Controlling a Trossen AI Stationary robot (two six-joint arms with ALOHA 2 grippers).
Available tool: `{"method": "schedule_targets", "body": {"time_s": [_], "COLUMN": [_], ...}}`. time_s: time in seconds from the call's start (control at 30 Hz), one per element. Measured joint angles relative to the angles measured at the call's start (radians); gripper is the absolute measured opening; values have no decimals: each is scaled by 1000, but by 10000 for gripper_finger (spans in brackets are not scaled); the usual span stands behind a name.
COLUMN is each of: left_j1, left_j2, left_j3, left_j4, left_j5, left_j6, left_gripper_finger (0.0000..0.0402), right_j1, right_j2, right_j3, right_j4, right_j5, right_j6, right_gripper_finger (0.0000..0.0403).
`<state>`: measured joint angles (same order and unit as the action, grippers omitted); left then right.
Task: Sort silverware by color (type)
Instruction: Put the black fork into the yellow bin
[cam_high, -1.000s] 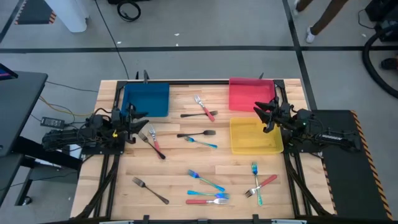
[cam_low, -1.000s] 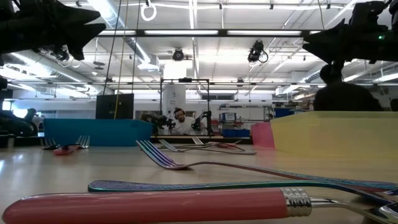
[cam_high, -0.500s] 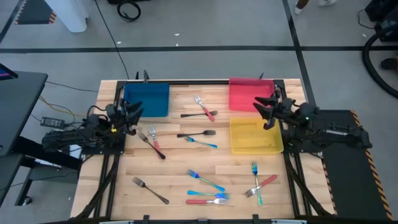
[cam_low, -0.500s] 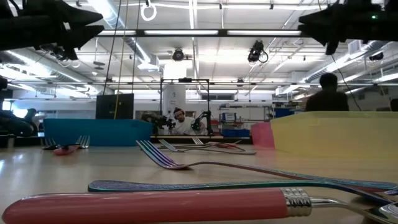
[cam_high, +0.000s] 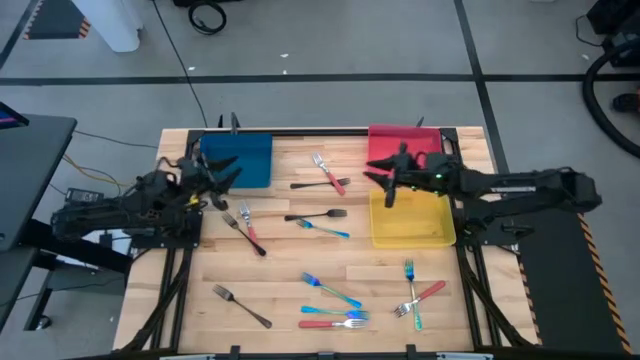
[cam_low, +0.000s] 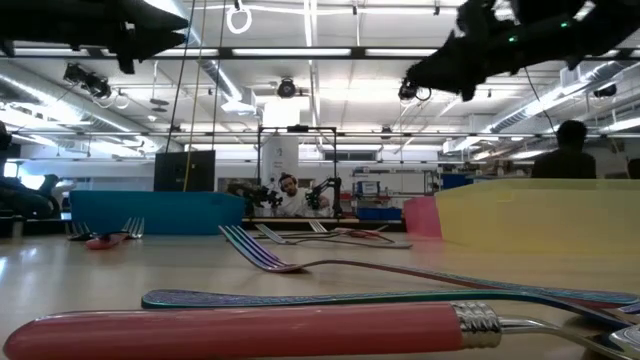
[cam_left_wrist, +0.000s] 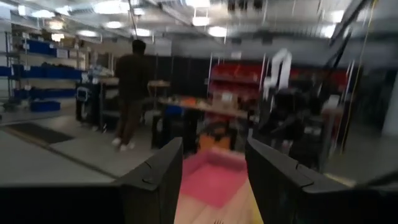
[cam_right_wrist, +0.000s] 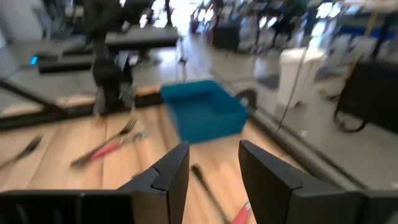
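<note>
The desk (cam_high: 290, 290) carries three trays along its far half, and from above all three look bare: the blue tray (cam_high: 236, 160) in the far left corner, the red tray (cam_high: 395, 146) toward the far right corner, and the yellow tray (cam_high: 410, 222) just in front of the red one by the right edge. So the sorting has, by my reading, not begun; every piece of the silverware lies loose on the wood. A red-handled fork (cam_high: 330, 175) crosses a dark one (cam_high: 312, 184) near the far edge between the blue and red trays. A second dark fork (cam_high: 318, 214) and a teal fork (cam_high: 326, 230) lie at mid-desk. Two more forks (cam_high: 243, 227), one red-handled, sit by the left edge in front of the blue tray. Toward the near edge lie a lone dark fork (cam_high: 241, 306) on the left, a cluster of teal and red forks (cam_high: 335, 307) in the middle, and another crossed group (cam_high: 416, 296) on the right. The right gripper (cam_high: 388, 183) hovers above the gap between the red and yellow trays, reaching inward with its jaws spread and nothing between them. The left gripper (cam_high: 224, 177) hangs beside the blue tray's near corner, likewise released and empty. All the picking and placing is left to do.
</note>
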<state>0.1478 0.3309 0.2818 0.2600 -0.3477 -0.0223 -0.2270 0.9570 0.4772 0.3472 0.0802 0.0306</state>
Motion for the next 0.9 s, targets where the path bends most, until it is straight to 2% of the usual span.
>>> {"method": "schedule_targets", "body": {"time_s": [0.17, 0.47, 0.73, 0.9], "left_j1": [9, 85, 137, 169], "left_j2": [178, 407, 521, 542], "left_j3": [68, 208, 226, 227], "left_j4": [2, 3, 4, 2], "left_j5": [0, 0, 0, 0], "left_j6": [9, 31, 62, 61], "left_gripper_finger": [172, 172, 172, 172], "right_j1": [19, 36, 36, 44], "right_j2": [169, 391, 581, 673], "right_j3": [73, 164, 233, 279], "right_j4": [19, 27, 48, 48], "right_j5": [-65, -75, -88, -190], "right_j6": [-39, -114, -120, -120], "right_gripper_finger": [148, 148, 148, 148]}}
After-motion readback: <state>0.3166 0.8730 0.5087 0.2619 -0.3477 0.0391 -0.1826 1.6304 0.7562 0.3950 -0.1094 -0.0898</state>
